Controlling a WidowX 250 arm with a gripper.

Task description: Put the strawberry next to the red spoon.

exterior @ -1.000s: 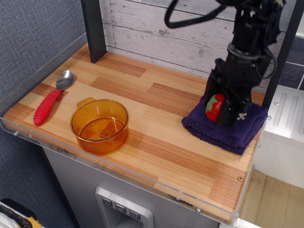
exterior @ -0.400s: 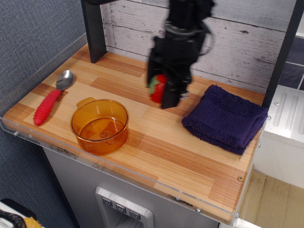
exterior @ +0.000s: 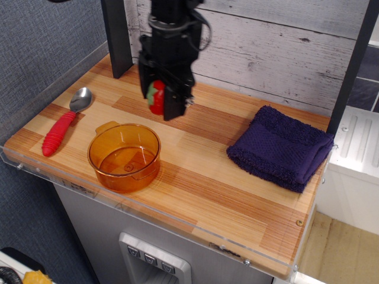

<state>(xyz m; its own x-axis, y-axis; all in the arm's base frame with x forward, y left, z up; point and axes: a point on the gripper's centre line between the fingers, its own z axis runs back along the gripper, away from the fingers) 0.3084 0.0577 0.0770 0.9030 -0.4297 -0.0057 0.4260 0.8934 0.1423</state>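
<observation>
My black gripper hangs over the back middle of the wooden table, shut on the strawberry, a small red toy with a green cap, held in the air between the fingers. The red spoon, with a silver bowl and ribbed red handle, lies near the table's left edge, well to the left of the gripper and below it in the view.
An orange translucent bowl stands on the table just in front of the gripper, right of the spoon. A folded dark blue towel lies at the right. A black post stands at the back left. A clear rim edges the table.
The gripper has carried the strawberry from above the blue towel leftward across the table, and is now over the back middle, behind the orange bowl. Spoon, bowl and towel have not moved.
</observation>
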